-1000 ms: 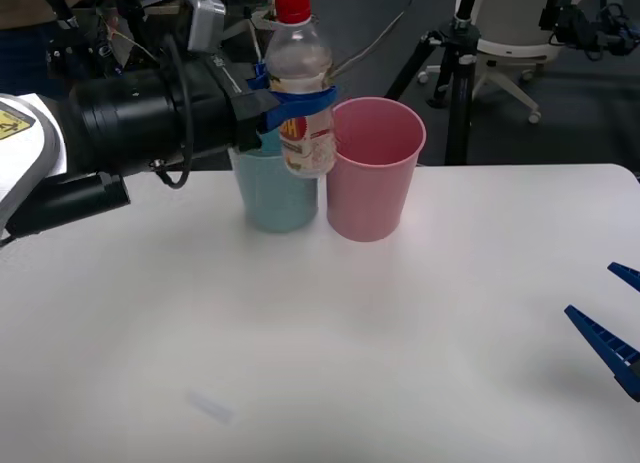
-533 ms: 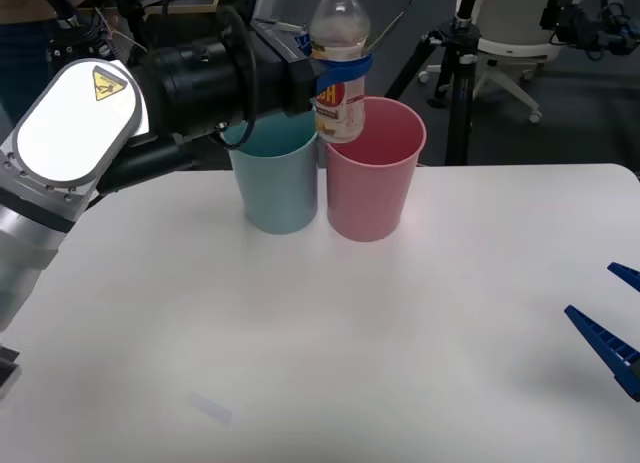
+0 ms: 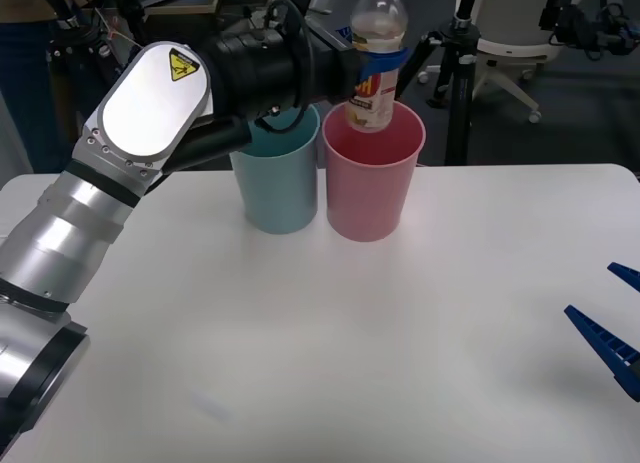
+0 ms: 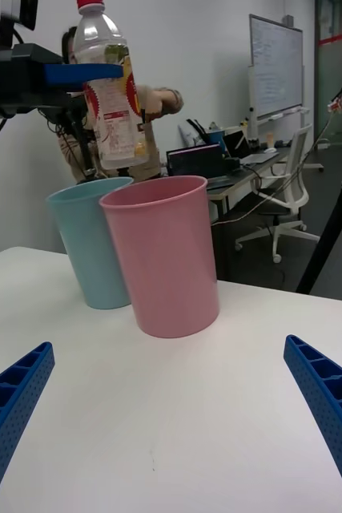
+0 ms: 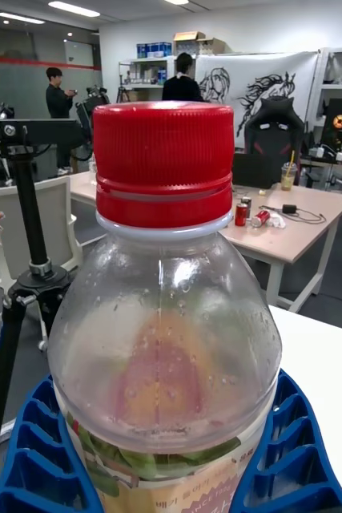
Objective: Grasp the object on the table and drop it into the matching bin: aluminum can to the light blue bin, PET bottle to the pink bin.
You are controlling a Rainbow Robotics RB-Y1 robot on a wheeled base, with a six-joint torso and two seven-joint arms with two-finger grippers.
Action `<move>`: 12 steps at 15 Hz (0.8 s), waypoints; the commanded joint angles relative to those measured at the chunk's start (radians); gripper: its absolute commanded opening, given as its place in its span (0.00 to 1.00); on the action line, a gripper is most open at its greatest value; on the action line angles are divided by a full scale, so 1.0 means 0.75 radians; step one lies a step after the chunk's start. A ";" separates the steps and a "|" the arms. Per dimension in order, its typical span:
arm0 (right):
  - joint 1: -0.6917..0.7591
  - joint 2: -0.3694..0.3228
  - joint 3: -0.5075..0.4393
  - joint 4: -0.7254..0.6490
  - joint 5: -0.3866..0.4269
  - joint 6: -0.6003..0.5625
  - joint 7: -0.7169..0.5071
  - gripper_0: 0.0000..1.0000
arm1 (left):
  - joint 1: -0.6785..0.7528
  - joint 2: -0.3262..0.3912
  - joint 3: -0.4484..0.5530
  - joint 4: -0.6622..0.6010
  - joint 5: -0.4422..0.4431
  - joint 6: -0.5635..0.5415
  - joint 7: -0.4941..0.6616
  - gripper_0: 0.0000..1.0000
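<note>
Left hand (image 3: 385,61) clamps PET bottle (image 3: 376,68) at shoulder below red cap, upright over pink bin (image 3: 372,183), near desk (image 3: 400,333) far edge. Looks empty: light, thin-walled, slick. Right hand (image 3: 617,328) spread wide, idle, right edge.

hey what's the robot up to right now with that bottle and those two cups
The left end effector is shut on the PET bottle, holding it upright above the open mouth of the pink bin, not yet released. The light blue bin stands right beside it on the table. The right end effector waits open near the table's right edge.
</note>
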 commanded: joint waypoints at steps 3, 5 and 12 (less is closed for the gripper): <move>0.000 0.000 0.000 0.000 0.000 0.000 0.000 1.00 | -0.046 -0.065 0.000 0.067 -0.052 0.018 0.025 0.02; 0.000 0.000 0.000 0.000 0.000 0.000 0.000 1.00 | -0.063 -0.081 0.000 0.098 -0.069 0.032 0.036 0.02; 0.000 0.000 0.000 0.000 0.000 0.000 0.000 1.00 | -0.067 -0.104 0.000 0.124 -0.124 0.057 0.072 0.02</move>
